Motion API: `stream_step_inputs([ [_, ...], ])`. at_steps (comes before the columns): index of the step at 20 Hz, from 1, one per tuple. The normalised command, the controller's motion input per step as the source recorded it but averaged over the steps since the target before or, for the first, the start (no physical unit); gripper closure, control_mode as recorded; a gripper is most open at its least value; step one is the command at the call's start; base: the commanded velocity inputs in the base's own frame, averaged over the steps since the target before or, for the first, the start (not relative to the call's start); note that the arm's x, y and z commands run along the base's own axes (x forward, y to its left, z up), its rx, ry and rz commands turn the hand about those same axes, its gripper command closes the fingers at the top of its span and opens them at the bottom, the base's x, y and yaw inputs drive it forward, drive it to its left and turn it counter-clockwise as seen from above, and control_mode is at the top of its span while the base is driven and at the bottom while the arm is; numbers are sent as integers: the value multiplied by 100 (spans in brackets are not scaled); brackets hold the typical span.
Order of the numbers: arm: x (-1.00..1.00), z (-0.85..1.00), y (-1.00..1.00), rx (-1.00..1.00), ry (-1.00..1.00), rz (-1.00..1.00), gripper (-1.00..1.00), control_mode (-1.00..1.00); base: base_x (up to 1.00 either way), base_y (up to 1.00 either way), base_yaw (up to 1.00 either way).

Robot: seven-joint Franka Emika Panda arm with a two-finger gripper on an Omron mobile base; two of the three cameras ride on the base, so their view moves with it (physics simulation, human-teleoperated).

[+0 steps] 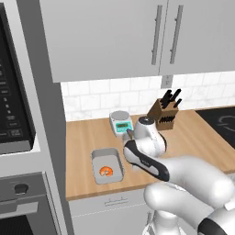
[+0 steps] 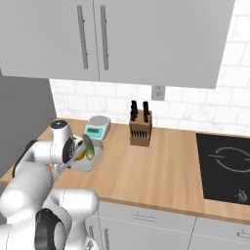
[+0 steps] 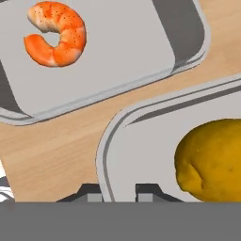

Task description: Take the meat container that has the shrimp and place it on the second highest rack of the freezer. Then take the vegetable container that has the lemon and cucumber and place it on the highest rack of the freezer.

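Shrimp [image 3: 55, 34] lies in grey meat container [image 1: 108, 165] near desk [image 1: 197, 133] front edge, bare wood between it and vegetable container [image 3: 141, 141] just beside. Lemon [image 3: 214, 160] sits in vegetable container. Scale [image 1: 121, 122], knife block [image 1: 164, 111] behind. Claw [image 3: 118, 192] nearly closed, pinching vegetable container rim.

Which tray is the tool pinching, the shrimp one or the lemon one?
The lemon tray. The tool is shut on its rim, right beside the lemon. The shrimp tray, holding the shrimp, lies apart, untouched.
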Motion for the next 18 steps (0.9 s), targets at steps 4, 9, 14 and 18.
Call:
stream_step_inputs([
  [4, -12, 32, 0, -8, -12, 19, 100, -100, 0, 0, 0],
  [9, -25, 63, -8, -2, -4, 14, 100, -100, 0, 0, 0],
  [14, -38, 80, -24, 0, -7, 13, 100, -100, 0, 0, 0],
  [18, -44, 70, -21, 0, -4, 17, 100, -100, 0, 0, 0],
])
